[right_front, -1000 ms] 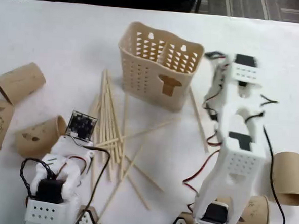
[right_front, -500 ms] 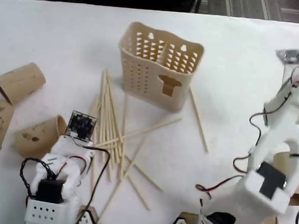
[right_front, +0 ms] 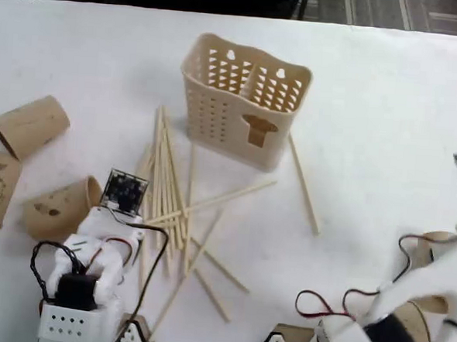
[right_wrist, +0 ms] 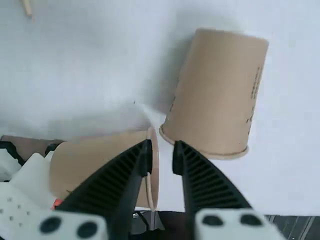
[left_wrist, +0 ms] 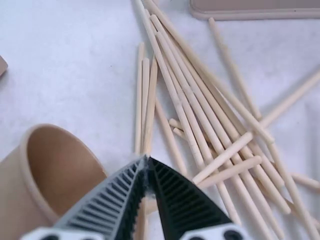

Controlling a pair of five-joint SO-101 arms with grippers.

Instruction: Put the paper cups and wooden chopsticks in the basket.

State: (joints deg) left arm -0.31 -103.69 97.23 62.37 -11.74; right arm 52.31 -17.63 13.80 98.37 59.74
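In the high view the basket (right_front: 244, 102) is seen upright at the far middle of the table (right_front: 373, 87). The wooden chopsticks (right_front: 173, 191) are scattered just in front of it, most of them with the long axis running from the arms toward the basket. Several paper cups (right_front: 29, 124) are laid on their sides at the left. The left arm (right_front: 91, 259) is placed between the nearest of them and the chopsticks. The right arm (right_front: 393, 336) is bent low at the near right corner, over two more cups and well apart from the basket.

In the left wrist view the fingers of the left gripper (left_wrist: 147, 161) are pressed together and nothing is held. An open cup mouth (left_wrist: 47, 167) is found just beside one finger. On the other side the chopsticks are spread, pointing away toward the foot of the basket.

In the right wrist view the fingers of the right gripper (right_wrist: 160, 146) are parted by a narrow gap only, and nothing is held. The rim of the first cup (right_wrist: 100, 165) is seen in line with this gap, under the fingertips. Whether it is touched cannot be told. Its long axis lies across the fingers. The second cup (right_wrist: 220, 95) lies just beyond, with its mouth turned toward them. It is judged that a grasp of the first cup by its rim is prepared, and that the right arm is the nearer one for it.
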